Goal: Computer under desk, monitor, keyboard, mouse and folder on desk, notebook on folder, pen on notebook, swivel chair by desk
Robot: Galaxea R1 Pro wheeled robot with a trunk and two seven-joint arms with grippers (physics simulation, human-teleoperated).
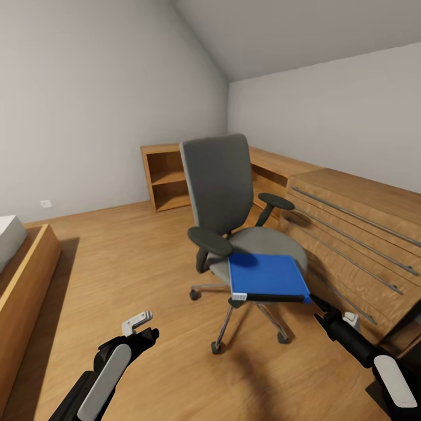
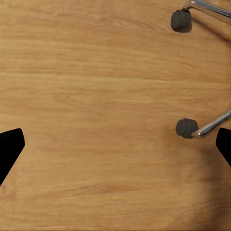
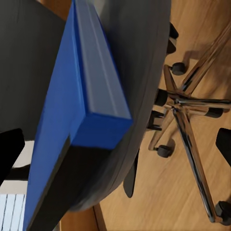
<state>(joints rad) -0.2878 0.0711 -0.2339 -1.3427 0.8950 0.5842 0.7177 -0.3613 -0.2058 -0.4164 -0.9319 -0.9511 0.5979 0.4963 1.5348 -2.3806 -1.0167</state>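
The grey swivel chair (image 1: pixel 221 193) stands mid-room on the wooden floor. A blue folder (image 1: pixel 266 275) lies flat on its seat, its front edge hanging over the rim. My right gripper (image 1: pixel 314 303) is open at the folder's front right corner. In the right wrist view the folder (image 3: pixel 79 110) runs between the spread fingertips of that gripper (image 3: pixel 115 144), with the chair base (image 3: pixel 185 103) behind. My left gripper (image 1: pixel 146 328) hangs open low over bare floor, left of the chair. The left wrist view shows this gripper (image 2: pixel 115 149) above floorboards near two chair casters (image 2: pixel 186 128).
A long wooden cabinet (image 1: pixel 356 234) with metal bar handles runs along the right wall, close behind the chair. An open wooden shelf unit (image 1: pixel 166 178) stands in the far corner. A wooden bed frame (image 1: pixel 23 280) edges the left side. Open floor lies between bed and chair.
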